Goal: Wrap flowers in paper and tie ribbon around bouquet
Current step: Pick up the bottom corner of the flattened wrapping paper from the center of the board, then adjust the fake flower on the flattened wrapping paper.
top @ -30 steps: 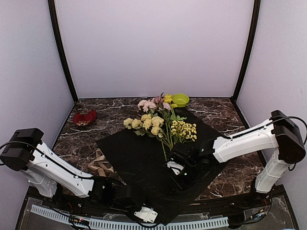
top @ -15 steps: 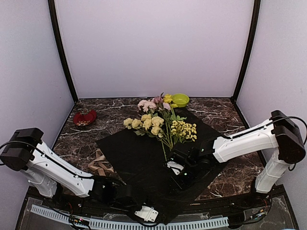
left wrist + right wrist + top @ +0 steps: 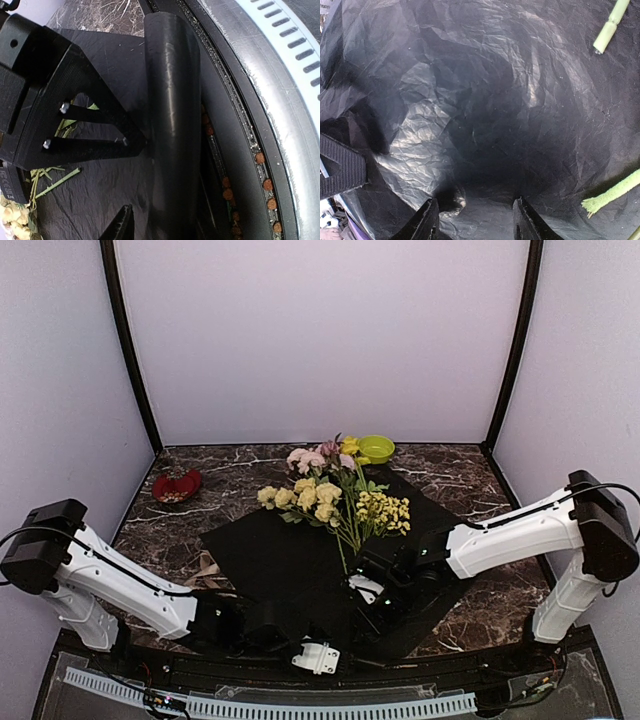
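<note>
From above, one bunch of flowers (image 3: 330,490) lies on the far half of the single black paper (image 3: 290,555), stems pointing toward the arms. One ribbon (image 3: 205,575) lies bunched on the table (image 3: 480,480) just left of the sheet. Two bowls sit at the back, one red (image 3: 177,485) and one green (image 3: 376,448). The left gripper (image 3: 295,630) is at the paper's near edge and the right gripper (image 3: 380,605) is over its right half. The left wrist view shows that edge curled up into one roll; two fingertips show, one on each side of the roll, but I cannot tell its grip. The right wrist view shows two fingers (image 3: 427,220) apart over crinkled paper with nothing between them, and two cut stem ends (image 3: 607,30).
</note>
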### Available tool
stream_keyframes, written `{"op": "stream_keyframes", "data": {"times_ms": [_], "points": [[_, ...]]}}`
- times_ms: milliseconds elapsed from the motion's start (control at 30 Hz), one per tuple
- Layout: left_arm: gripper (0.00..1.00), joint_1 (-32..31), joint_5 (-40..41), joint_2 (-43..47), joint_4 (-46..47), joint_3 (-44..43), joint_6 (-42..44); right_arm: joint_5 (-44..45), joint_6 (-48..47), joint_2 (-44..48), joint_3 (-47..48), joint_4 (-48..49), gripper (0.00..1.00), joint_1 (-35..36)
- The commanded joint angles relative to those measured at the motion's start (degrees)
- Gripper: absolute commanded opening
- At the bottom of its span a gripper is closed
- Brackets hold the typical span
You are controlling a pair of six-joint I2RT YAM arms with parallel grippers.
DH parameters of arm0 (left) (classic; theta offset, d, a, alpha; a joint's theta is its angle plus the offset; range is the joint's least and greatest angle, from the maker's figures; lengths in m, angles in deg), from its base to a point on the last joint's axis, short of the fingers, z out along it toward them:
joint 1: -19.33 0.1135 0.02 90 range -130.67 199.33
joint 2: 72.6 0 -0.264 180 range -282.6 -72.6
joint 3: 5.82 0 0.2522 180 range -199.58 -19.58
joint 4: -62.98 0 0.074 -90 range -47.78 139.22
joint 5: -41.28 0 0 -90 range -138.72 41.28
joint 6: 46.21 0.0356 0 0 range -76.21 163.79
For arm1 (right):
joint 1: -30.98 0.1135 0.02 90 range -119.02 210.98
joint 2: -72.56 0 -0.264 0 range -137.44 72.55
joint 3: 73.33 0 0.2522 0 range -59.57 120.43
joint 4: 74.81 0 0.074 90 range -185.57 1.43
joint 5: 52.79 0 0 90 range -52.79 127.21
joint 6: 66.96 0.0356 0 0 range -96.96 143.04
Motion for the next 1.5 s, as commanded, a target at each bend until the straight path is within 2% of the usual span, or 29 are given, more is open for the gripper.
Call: {"op": "stream_keyframes", "data": {"times_ms": [0,133,333,367,633,733,867,1000,1133,1467], "points": [[0.35,0.7,0.6,-0.1,0.1,-1.1,-1.2,0.5,0.6,1.6,-0.3,0.1,0.51,0.2],[0.26,0.8,0.7,0.3,-0.1,-1.4,-2.0,0.3,-0.2,2.4,0.0,-0.8,0.51,0.0],[0.02,3.1,-2.2,2.4,0.5,-1.0,-6.8,-1.8,-2.0,8.8,-0.8,-0.3,0.53,-3.3],[0.00,3.6,-2.6,2.6,0.8,-0.9,-7.8,-2.3,-2.3,10.2,-1.2,0.0,0.54,-4.0],[0.00,8.9,-7.6,4.4,4.8,2.0,-14.4,-4.9,-4.3,18.9,-5.5,0.4,0.57,-14.5],[0.00,10.5,-8.8,4.7,6.4,2.8,-15.6,-2.9,-4.6,18.9,-6.5,0.0,0.57,-18.9],[0.00,11.2,-10.9,4.3,7.3,2.4,-16.1,4.2,-4.4,16.2,-6.7,0.5,0.57,-22.9],[0.00,11.5,-11.9,3.8,7.5,2.0,-16.5,9.4,-5.6,9.8,-4.3,0.7,0.56,-23.5],[0.00,11.4,-13.3,3.9,7.1,1.8,-17.4,4.9,-6.3,3.9,-2.8,3.6,0.53,-23.3],[0.00,11.4,-14.5,3.5,7.7,1.6,-18.7,0.2,-3.2,-2.4,0.7,10.0,0.48,-18.9]]}}
